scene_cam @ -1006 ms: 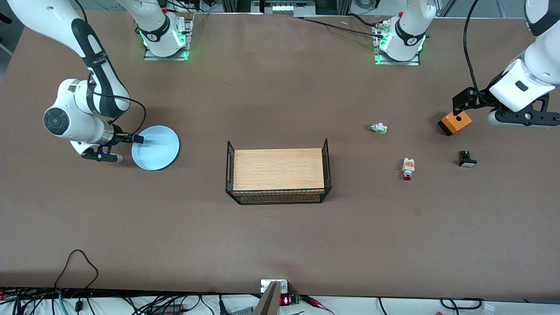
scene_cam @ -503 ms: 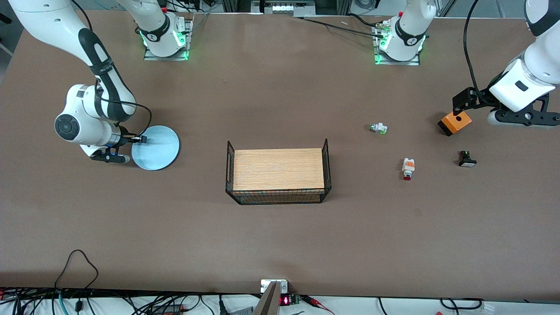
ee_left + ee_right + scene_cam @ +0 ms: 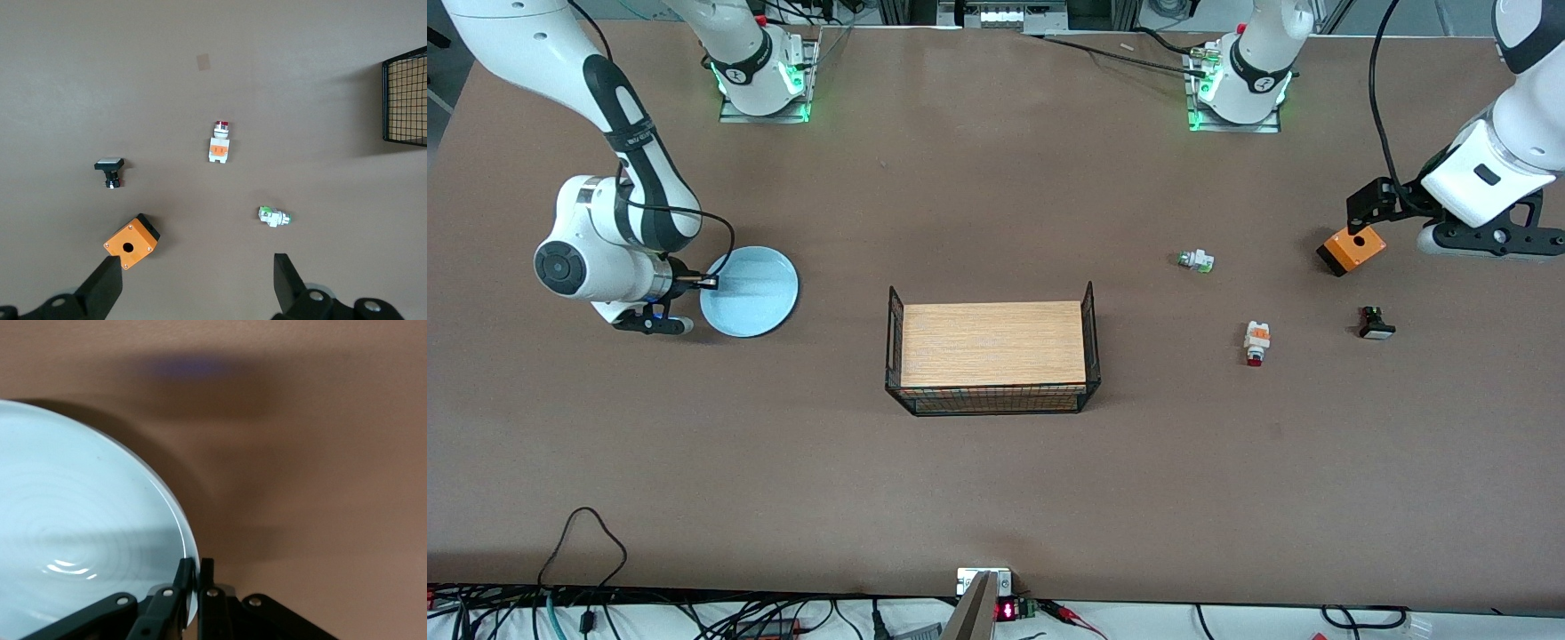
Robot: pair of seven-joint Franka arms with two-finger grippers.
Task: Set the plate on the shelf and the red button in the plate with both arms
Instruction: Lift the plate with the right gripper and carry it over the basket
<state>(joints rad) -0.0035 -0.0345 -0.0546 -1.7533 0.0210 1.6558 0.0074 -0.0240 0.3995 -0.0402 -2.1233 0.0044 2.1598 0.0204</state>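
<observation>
Brown table [image 3: 996, 498]. Pale blue plate [image 3: 751, 293] at the right arm's end, its rim pinched by the right gripper [image 3: 710, 283], fingers clamped on the edge. Red button [image 3: 1256, 342] lies on the table toward the left arm's end, untouched. Left gripper [image 3: 1360, 222] waits with fingers spread wide over the orange box [image 3: 1352, 250]. Wire basket [image 3: 991, 356] mid-table
</observation>
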